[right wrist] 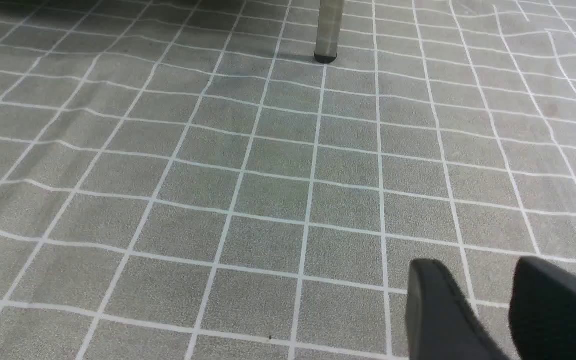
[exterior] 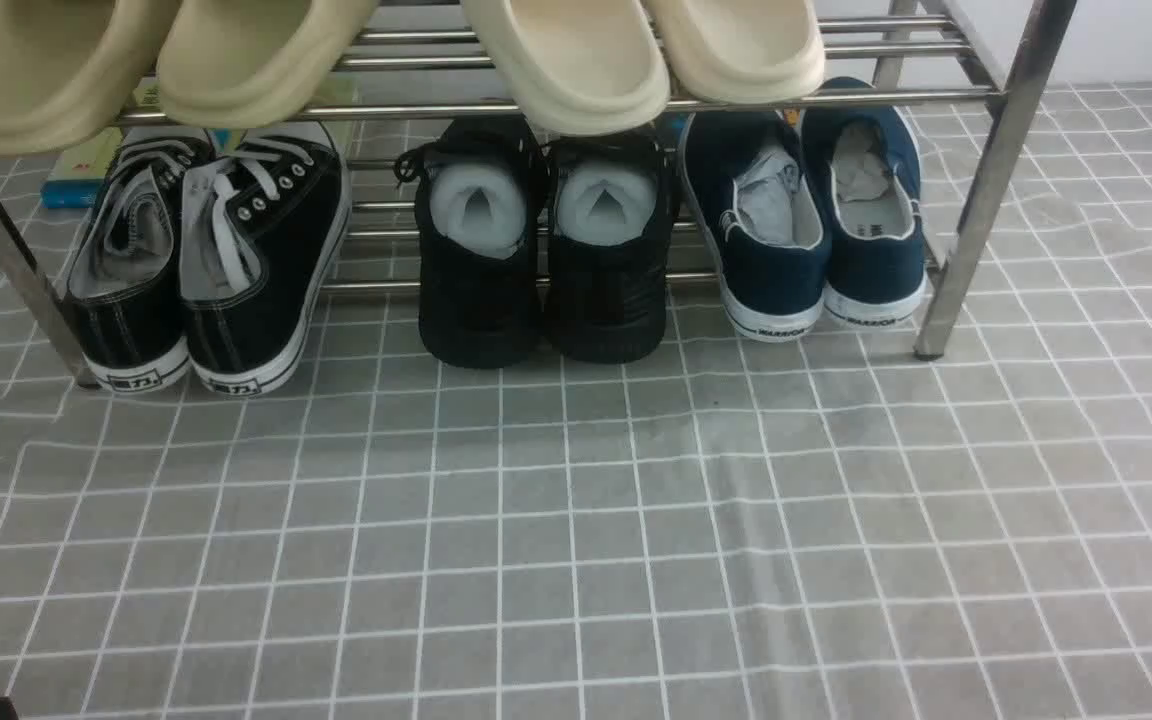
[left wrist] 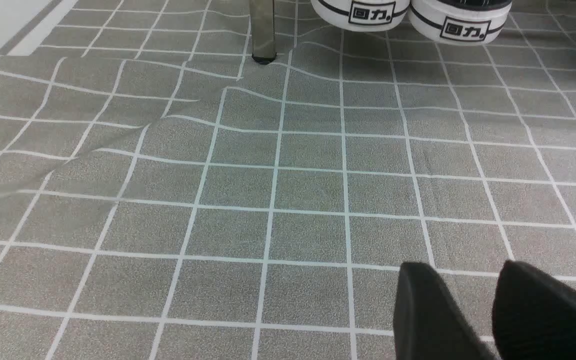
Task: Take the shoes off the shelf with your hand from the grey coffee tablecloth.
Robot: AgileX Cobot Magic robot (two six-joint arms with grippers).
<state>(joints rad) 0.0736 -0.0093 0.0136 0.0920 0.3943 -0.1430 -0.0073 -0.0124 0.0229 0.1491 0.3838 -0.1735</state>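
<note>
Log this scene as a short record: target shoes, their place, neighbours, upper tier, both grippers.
target: navy slip-ons
place: lower tier of the metal rack, at its right end
neighbours: all-black shoes in the middle, black lace-up sneakers at left
upper tier: cream clogs
left gripper: open, empty
right gripper: open, empty

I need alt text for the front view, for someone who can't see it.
Navy slip-on shoes sit rightmost on the metal rack's lower tier, beside all-black shoes and black lace-up sneakers. Cream slippers rest above; gridded grey cloth lies beneath.
</note>
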